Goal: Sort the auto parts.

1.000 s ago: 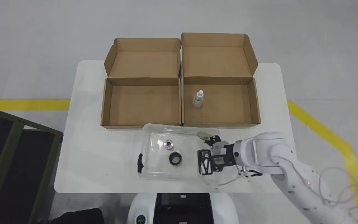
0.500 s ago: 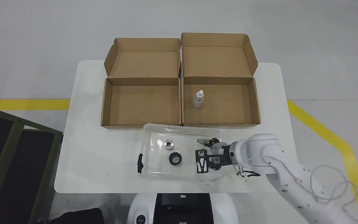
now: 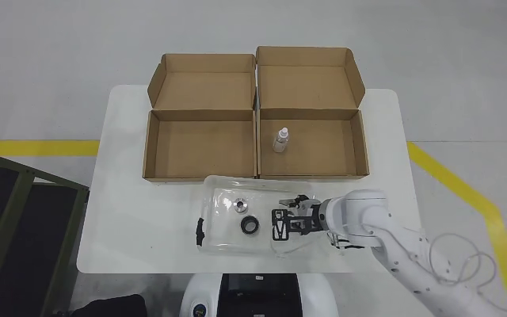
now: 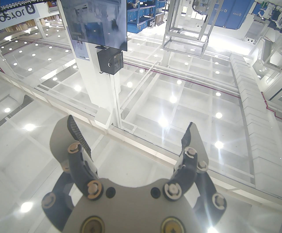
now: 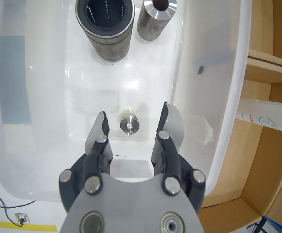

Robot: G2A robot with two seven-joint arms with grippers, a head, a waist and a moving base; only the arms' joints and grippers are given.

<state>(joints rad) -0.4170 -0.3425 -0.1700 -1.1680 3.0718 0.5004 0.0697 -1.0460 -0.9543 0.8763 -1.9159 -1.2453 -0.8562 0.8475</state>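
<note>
The right gripper [image 5: 134,114] hangs with its jaws open on either side of a small steel fitting [image 5: 129,125] resting on the floor of the clear tub [image 5: 241,66], well apart from the linear bearing [image 5: 105,28] and steel sleeve [image 5: 156,18]. Best to descend straight, centre on the fitting's body (round, so likely to roll), and close low, keeping the wall-side jaw off the tub.

Past the left fingers [image 4: 79,136], a dark screen [image 4: 93,21] hangs on a white pillar [image 4: 97,92] among bright ceiling lights [image 4: 163,121]. Behind the right fingers [image 5: 99,130], a black cable [image 5: 13,204] reaches a floor socket [image 5: 21,217].
</note>
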